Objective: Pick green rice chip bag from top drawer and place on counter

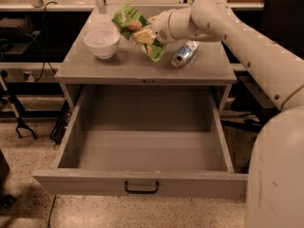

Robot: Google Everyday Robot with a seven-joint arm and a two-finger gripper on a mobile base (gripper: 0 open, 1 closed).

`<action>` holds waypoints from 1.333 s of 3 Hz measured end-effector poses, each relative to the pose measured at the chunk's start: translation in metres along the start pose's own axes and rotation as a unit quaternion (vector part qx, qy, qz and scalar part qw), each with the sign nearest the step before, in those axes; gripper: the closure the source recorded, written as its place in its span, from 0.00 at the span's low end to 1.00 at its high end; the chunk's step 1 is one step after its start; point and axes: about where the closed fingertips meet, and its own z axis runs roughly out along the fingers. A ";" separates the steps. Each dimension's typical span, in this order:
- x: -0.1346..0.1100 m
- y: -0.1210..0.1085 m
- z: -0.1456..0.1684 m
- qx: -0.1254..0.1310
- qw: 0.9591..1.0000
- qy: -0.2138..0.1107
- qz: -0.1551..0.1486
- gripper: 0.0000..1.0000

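- The white arm [247,46] is stretched from the lower right, up and leftward.
- The gripper [145,35] is held above the counter [137,68], its fingers letting go of the green rice chip bag [124,19].

Green bag [124,19] in seemingly yellowish fingers [143,36]
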 end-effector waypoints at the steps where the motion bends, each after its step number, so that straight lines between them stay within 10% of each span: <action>1: 0.003 -0.006 0.019 0.000 1.000 -0.002 0.009 0.42; 2: 0.003 -0.005 0.024 -0.002 1.000 -0.002 0.010 0.11; 4: 0.003 -0.004 0.026 -0.004 1.000 -0.002 0.011 0.00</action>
